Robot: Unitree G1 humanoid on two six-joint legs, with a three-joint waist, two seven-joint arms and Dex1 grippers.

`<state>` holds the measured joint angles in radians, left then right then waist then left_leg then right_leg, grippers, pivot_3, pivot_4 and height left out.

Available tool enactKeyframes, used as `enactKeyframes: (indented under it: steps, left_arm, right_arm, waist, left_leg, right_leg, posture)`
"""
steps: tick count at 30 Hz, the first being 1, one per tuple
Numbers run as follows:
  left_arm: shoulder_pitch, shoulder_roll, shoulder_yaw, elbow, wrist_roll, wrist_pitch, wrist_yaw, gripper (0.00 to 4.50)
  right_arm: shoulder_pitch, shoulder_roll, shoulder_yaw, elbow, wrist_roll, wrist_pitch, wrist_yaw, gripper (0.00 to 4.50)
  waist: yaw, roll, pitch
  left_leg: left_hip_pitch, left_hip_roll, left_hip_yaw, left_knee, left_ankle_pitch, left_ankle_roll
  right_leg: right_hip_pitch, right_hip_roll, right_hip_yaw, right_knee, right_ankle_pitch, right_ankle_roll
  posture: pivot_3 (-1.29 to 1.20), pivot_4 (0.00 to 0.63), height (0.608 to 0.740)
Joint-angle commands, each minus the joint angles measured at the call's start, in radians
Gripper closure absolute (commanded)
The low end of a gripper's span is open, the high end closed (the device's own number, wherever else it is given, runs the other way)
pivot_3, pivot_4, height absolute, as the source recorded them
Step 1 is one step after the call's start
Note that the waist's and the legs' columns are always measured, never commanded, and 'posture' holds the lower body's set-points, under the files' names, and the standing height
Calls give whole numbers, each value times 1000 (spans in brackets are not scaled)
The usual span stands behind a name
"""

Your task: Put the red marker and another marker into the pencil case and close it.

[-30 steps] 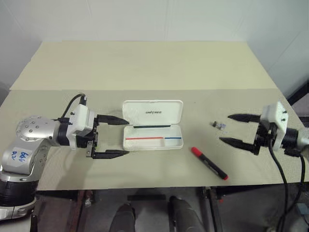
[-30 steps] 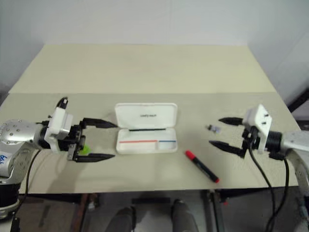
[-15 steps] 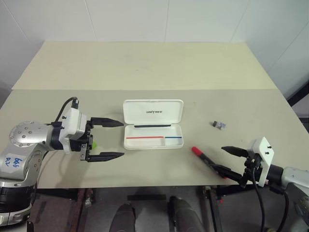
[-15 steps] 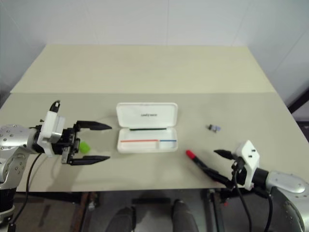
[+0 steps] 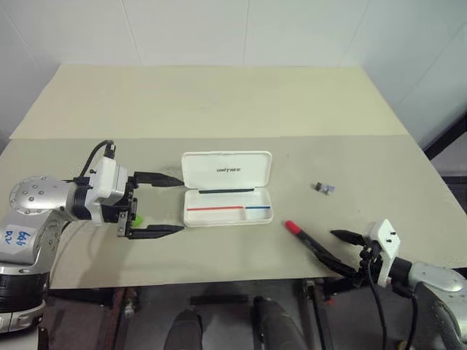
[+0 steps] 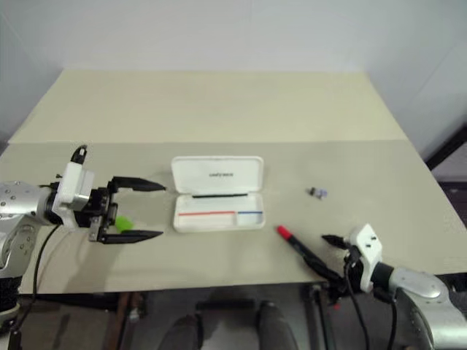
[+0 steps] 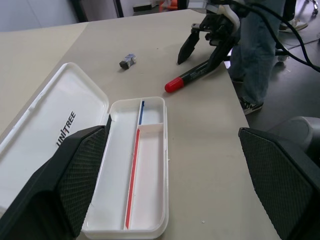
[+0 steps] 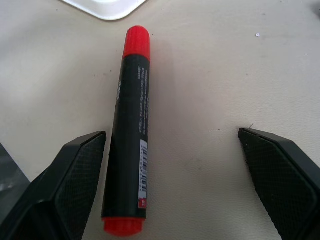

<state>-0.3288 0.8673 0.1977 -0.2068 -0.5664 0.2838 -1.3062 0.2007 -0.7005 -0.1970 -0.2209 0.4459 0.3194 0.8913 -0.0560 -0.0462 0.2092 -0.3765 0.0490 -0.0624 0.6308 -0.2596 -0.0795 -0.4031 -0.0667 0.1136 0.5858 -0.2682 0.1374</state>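
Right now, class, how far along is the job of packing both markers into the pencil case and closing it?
Done: the pencil case lies open, holding no marker. In hand: the open right pincer straddles the red marker on the table, not gripping. Left: grasp and place it, fetch the green marker by the open left pincer, close the lid.

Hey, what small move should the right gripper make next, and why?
Probably shift sideways to centre on the black-barrelled red-capped marker, then close. The right gripper is open low over the beige table, but the marker lies beside one finger rather than midway. The white plastic pencil case already lies open.
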Motion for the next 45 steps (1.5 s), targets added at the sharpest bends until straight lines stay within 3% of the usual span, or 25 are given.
enactKeyframes:
  steps: [1, 11, 12, 20, 26, 31, 38, 45]
  left_arm:
    - [-11, 23, 28, 16, -2, -24, -8, 0]
    - [-15, 39, 32, 61, 9, -73, -15, 0]
    - [-16, 38, 32, 65, 12, -78, -15, 0]
    - [-9, 44, 45, 99, 24, -120, -17, 0]
    - [24, 60, 95, 155, 54, -191, -16, 0]
    - [48, 62, 125, 165, 53, -212, -1, 0]
    - [101, 42, 143, 130, 51, -216, 42, 0]
    - [90, 22, 125, 118, 51, -218, 72, 0]
  right_arm:
    - [11, 20, 50, 67, -50, -16, -4, 428]
    - [-1, 80, 107, 9, -73, -47, -28, 3772]
    - [-6, 82, 109, 5, -75, -47, -28, 3851]
    - [-91, 54, 96, -13, -74, -69, 6, 3847]
    - [-330, -90, 87, 35, -66, -172, 208, 3847]
    - [-484, -96, 148, 64, -63, -171, 278, 3847]
    - [-756, 46, 370, 210, -147, -231, 378, 3847]
    - [-933, 197, 470, 445, -242, -363, 405, 3847]
  waist:
    - [-4, -1, -1]
    - [-12, -6, -4]
    - [-15, -6, -4]
    - [-31, -5, -3]
    - [-27, 8, 5]
    - [-16, 7, 5]
    - [-24, 10, 6]
    - [-24, 11, 7]
  left_leg:
    - [4, 0, 0, -1, 0, -1]
    - [7, 8, 2, -4, -9, -4]
    - [7, 10, 2, -4, -10, -4]
    - [10, 18, 2, -3, -11, -5]
    - [8, 17, 10, -1, -11, -6]
    - [5, 17, 11, -4, -12, -3]
    - [4, 17, 13, -4, -15, -4]
    - [4, 17, 13, -3, -16, -4]
  right_leg:
    - [4, 0, 0, -2, 0, 0]
    - [8, 6, -1, -9, -3, -3]
    - [8, 8, -1, -8, -3, -3]
    - [5, 16, 0, 1, -6, -7]
    - [0, 16, 8, 0, -5, -8]
    - [-8, 17, 9, 7, -8, -5]
    - [-11, 17, 10, 12, -7, 8]
    - [-12, 17, 10, 14, -7, 10]
  posture:
    - [0, 150, 740]
    - [0, 150, 740]
    - [0, 150, 740]
    - [0, 150, 740]
    - [0, 150, 740]
    - [0, 150, 740]
    - [0, 150, 740]
    - [0, 150, 740]
